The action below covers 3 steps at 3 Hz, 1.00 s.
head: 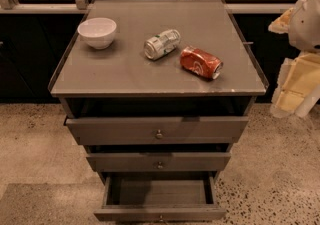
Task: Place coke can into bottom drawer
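Observation:
The coke can [201, 62] is red with white lettering and lies on its side on the cabinet top [125, 76], right of centre. The bottom drawer [159, 213] is pulled out, and its inside looks empty. My gripper [296, 89] is at the right edge of the view, beside the cabinet's right side and higher than the top. It is well apart from the coke can and holds nothing that I can see.
A silver-and-green can [161, 44] lies on its side just left of the coke can. A white bowl [97, 32] stands at the top's left rear. The top drawer [158, 130] and the middle drawer [159, 161] are slightly ajar. Speckled floor surrounds the cabinet.

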Tool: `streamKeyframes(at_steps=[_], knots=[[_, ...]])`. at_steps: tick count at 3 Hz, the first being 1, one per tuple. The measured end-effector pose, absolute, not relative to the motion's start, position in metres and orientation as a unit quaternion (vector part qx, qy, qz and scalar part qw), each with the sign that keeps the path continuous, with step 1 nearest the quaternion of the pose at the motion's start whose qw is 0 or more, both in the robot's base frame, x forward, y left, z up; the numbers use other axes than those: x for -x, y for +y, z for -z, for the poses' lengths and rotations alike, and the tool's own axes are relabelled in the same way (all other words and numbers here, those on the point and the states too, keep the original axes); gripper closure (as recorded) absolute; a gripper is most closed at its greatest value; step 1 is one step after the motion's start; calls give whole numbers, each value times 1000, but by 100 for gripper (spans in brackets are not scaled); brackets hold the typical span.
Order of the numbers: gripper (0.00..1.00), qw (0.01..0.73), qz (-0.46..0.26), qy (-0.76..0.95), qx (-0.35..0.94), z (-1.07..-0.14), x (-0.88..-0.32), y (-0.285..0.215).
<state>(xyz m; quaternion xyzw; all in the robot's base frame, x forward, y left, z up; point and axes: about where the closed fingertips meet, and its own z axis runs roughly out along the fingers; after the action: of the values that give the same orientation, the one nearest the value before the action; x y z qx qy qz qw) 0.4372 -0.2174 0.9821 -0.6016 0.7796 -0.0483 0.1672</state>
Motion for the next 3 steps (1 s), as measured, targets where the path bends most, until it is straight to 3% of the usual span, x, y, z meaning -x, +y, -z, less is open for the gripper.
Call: streamKeyframes(at_steps=[1,3], knots=[[0,201,57,787,580,-988,-471,-230],[0,269,14,765,585,-978,-583,-201]])
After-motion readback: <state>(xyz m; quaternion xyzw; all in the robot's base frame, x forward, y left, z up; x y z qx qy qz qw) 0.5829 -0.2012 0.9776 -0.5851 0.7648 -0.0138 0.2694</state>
